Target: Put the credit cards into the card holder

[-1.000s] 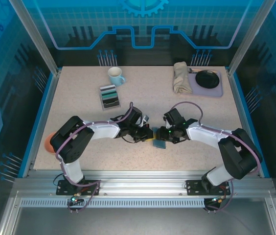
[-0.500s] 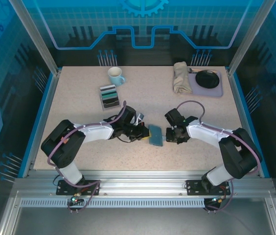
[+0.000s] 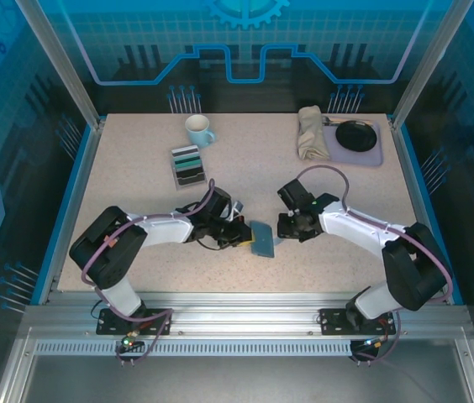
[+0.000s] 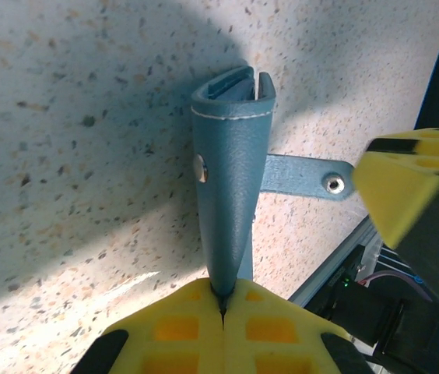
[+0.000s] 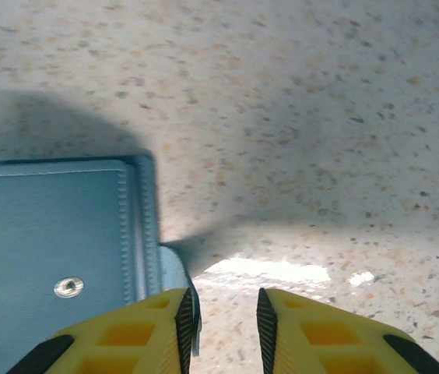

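Left gripper [image 3: 241, 238] is clamped on one edge of the card holder [image 3: 262, 238], which extends straight out from its fingertips, snap strap [image 4: 301, 175] sticking out sideways. Right gripper [image 3: 285, 228]: jaws narrowly parted, nothing between them, holder just beside one finger. Credit cards [image 3: 188, 154] sit in the grey rack [image 3: 193, 184], well apart from both grippers.

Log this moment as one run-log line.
left gripper: shut on blue-teal leather-like folding card holder | right gripper: open, empty, beside the holder's edge
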### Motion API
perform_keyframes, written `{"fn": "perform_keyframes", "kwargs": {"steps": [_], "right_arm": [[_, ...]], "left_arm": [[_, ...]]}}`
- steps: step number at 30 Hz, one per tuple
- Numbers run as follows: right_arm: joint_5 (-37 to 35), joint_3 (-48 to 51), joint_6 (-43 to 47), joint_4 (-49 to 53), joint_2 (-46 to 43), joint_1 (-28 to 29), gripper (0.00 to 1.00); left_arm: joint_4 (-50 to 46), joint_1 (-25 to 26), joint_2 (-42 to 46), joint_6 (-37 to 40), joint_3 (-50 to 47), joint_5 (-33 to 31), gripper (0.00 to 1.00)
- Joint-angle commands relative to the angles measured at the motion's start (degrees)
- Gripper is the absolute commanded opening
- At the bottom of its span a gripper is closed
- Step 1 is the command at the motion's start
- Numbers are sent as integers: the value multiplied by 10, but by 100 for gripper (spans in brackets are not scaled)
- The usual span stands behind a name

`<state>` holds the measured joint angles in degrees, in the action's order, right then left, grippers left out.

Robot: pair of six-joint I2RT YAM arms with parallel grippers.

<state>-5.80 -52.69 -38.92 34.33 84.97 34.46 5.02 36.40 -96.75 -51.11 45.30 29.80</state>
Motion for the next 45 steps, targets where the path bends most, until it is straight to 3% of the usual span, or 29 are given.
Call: {"fn": "perform_keyframes", "kwargs": {"steps": [1, 9, 24, 28, 32, 34, 38, 45], "right_arm": [[-26, -44, 10, 36, 0, 29, 29], [56, -54, -33, -27, 54, 54, 16], [40, 19, -38, -36, 110, 40, 16], [46, 12, -29, -32, 112, 39, 19], [59, -7, -12, -42, 76, 40, 25], [60, -18, -3, -48, 54, 39, 32], [73, -56, 17, -47, 38, 29, 35], [100, -106, 33, -40, 59, 16, 41]], "left_arm": [[-13, -3, 22, 5, -10, -5, 0], [-16, -3, 36, 2, -25, -13, 0], [-65, -3, 50, 23, -38, -43, 4], [-98, -3, 62, 28, -32, -65, 19], [-180, -3, 101, 52, -2, -128, 35], [-239, -3, 117, 66, 28, -167, 50], [-362, -12, 141, 83, 87, -279, 66], [-407, -133, 165, 112, 127, -271, 87]]}}
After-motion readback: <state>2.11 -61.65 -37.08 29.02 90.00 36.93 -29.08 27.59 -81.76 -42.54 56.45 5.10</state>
